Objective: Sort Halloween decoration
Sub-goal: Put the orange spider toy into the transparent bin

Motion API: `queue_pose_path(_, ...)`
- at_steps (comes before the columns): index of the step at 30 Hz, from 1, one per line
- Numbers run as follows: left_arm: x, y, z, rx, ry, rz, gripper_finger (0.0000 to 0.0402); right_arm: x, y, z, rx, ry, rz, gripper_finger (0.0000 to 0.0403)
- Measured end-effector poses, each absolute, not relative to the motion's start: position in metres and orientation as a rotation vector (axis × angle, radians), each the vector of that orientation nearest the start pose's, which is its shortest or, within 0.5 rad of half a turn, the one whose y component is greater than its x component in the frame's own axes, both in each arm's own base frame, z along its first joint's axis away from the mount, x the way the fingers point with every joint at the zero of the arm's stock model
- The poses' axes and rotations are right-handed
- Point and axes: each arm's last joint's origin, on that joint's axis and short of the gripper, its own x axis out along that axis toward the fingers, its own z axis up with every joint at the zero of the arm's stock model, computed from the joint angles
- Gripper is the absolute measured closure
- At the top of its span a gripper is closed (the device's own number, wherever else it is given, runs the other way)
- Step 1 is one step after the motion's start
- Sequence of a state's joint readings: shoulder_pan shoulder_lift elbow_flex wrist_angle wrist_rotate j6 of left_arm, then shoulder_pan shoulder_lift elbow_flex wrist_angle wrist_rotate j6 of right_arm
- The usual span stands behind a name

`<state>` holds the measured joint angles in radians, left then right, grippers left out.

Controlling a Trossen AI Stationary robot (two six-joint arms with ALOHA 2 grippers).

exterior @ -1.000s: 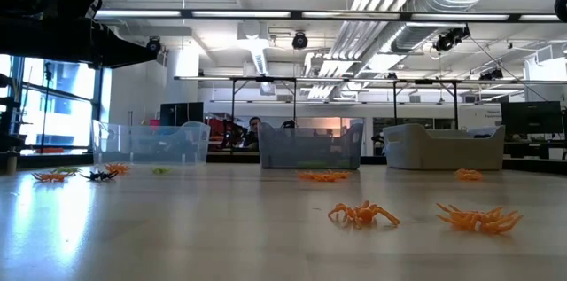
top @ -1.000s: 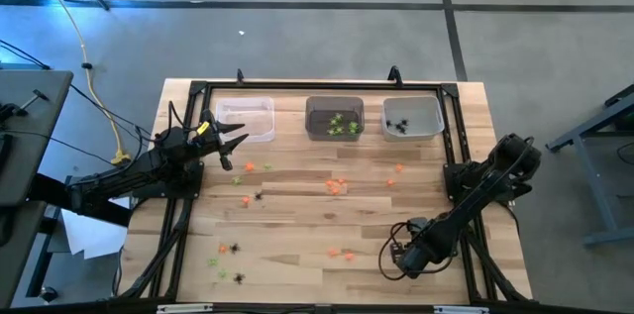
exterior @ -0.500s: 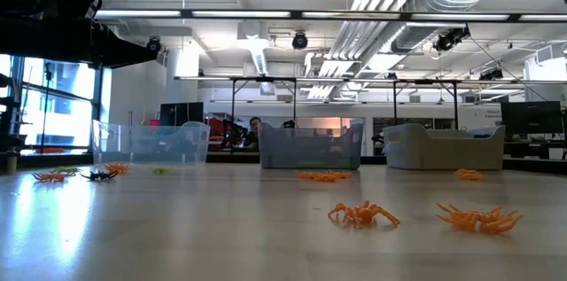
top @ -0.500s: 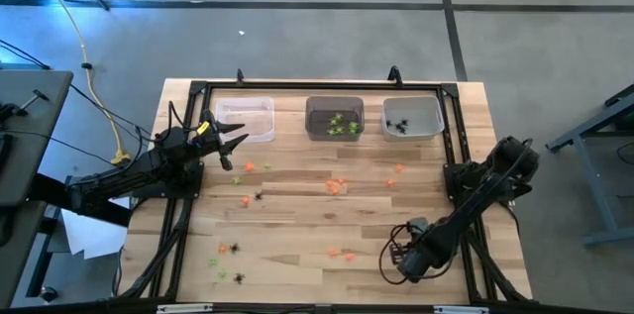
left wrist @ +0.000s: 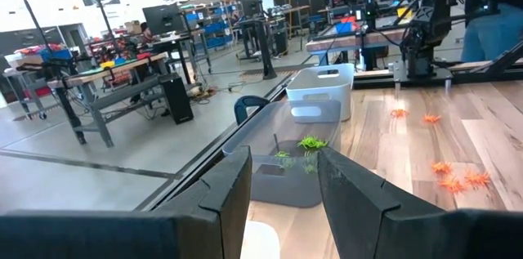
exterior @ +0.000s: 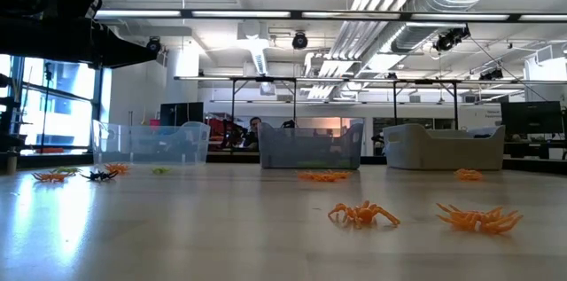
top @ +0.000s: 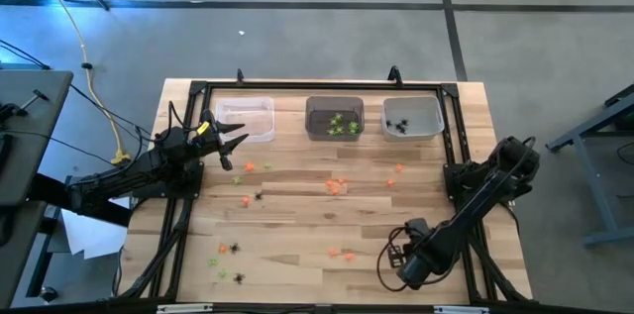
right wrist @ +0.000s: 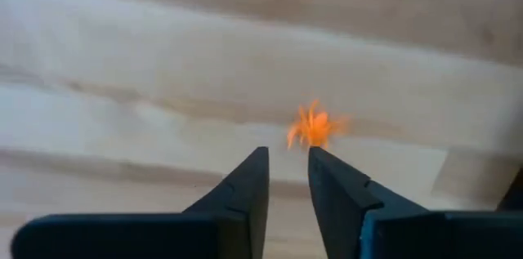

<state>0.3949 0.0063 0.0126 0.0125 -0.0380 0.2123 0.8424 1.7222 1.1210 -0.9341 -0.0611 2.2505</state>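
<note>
The right end effector (right wrist: 286, 169) sits low over the lower right of the desk (top: 297, 215), and compared with a moment ago its arm has slid a little further toward the bottom edge of the high view while its fingers have parted slightly; they now stand a narrow gap apart with nothing between them. Just beyond the tips lies an orange trinket (right wrist: 315, 127), free on the wood, so I judge this either a fresh approach or a grip that slipped (I cannot say which), and that piece is not yet sorted. The left end effector (top: 230, 142) hangs at the upper left by the clear bin (top: 246, 119), fingers apart and empty, unmoved over the last second. Other decorations lie scattered: orange ones (top: 337, 186) mid-desk, black spiders and green bits at lower left (top: 230, 249), green ones already in the middle bin (top: 334, 118), black ones in the right bin (top: 412, 116). From above, the right end effector's tips are hidden under its own wrist, and the trinket it faces is blurred in the wrist view, its shape hard to read.
</note>
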Motion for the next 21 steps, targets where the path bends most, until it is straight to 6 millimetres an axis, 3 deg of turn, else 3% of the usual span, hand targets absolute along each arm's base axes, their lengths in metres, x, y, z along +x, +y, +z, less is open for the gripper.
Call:
queue_pose_path(9,0.089,0.038,0.169,0.212,0.027,0.433,0.0271,0.194,0.226,0.171,1.163,1.415,-1.071,0.0284)
queue_pose_path(21,0.089,0.038,0.169,0.212,0.027,0.433,0.0271,0.182,0.212,0.13,1.221,1.429,-1.026,0.0284)
